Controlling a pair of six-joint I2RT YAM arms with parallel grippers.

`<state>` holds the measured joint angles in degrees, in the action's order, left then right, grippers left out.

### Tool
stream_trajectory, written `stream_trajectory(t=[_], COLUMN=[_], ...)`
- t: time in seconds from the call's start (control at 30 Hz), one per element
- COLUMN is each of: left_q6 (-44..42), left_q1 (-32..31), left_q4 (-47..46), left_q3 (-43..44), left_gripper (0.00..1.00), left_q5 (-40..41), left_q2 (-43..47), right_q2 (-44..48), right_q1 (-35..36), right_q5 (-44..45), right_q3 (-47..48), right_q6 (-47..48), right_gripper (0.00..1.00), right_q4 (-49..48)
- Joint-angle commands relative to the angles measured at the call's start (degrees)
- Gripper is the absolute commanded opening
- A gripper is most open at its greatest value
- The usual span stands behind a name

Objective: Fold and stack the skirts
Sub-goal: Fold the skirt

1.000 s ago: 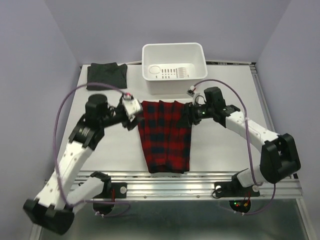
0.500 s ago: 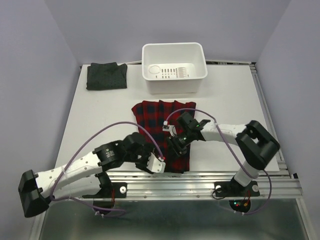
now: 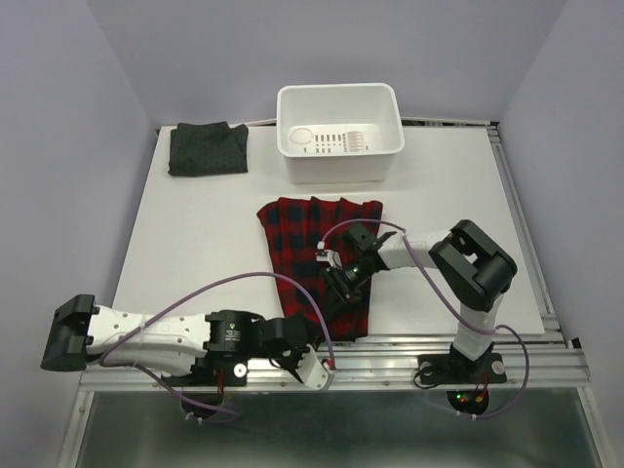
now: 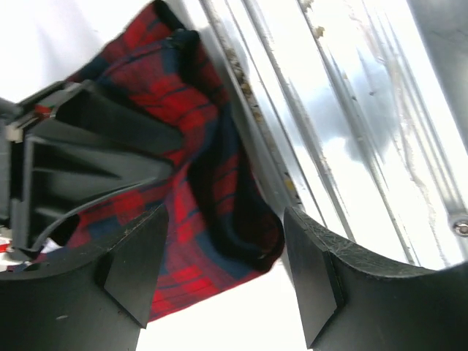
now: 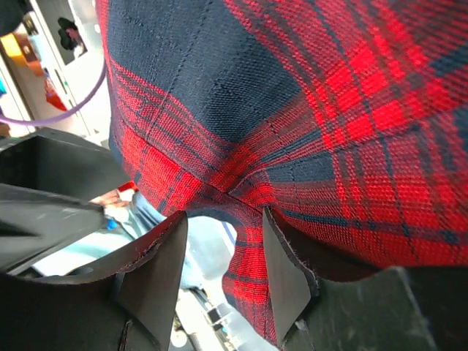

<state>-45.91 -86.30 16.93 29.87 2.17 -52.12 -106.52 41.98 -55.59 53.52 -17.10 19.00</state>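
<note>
The plaid skirt (image 3: 317,263) lies spread at centre frame, waist toward the bottom; the grey skirt (image 3: 207,149) sits folded at upper left. Our left gripper (image 4: 227,272) gapes wide around the waist corner, our right gripper (image 5: 223,250) stands half-open over a pucker, neither clamped. We judge both should pinch every layer evenly before lifting.

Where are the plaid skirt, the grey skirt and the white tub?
plaid skirt (image 3: 312,226), top view, far pleated part
grey skirt (image 3: 207,149), top view, middle of the cloth
white tub (image 3: 339,169), top view, near wall
</note>
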Motion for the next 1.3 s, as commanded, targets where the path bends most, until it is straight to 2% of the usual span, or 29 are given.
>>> stream_trajectory(t=[0.0, 0.1, 0.2, 0.37, 0.53, 0.8, 1.03, 1.27], left_q6=[2.76, 5.03, 8.72, 8.82, 10.75, 11.46, 12.95, 14.88], left_q1=[-2.64, -3.08, -3.08, -3.52, -3.70, -3.70, -3.70, -3.78], left_q4=[-2.60, -4.36, -6.54, -10.68, -12.00, -11.66, -10.16, -12.62], left_q3=[-0.69, -0.95, -0.34, -1.13, 1.42, 2.39, 3.62, 3.70], left_gripper=[0.75, 0.76, 0.75, 0.79, 0.79, 0.80, 0.66, 0.59], left_q5=[3.01, 4.93, 7.04, 10.30, 10.05, 8.02, 5.21, 9.51], left_q2=[-0.26, -3.07, -4.75, -4.48, -10.28, -16.69, -19.77, -24.35], right_q2=[2.01, 4.90, 7.55, 10.63, 6.86, -0.52, -4.39, -3.52], right_q1=[-2.15, -7.24, -8.40, -9.10, -11.65, -12.80, -12.80, -12.80], right_q5=[1.72, 0.50, -1.00, 2.32, 8.65, 11.64, 9.89, 9.01], right_q3=[1.05, 4.83, 6.86, 6.95, 5.64, 5.63, 5.72, 3.70], right_q6=[-0.91, -2.32, -3.20, -2.50, 0.30, 1.28, 3.65, 4.45], right_gripper=[0.52, 0.54, 0.55, 0.57, 0.56, 0.54, 0.43, 0.39], right_q4=[-0.55, -0.46, -0.46, -0.37, -0.28, 0.68, 4.11, 4.29])
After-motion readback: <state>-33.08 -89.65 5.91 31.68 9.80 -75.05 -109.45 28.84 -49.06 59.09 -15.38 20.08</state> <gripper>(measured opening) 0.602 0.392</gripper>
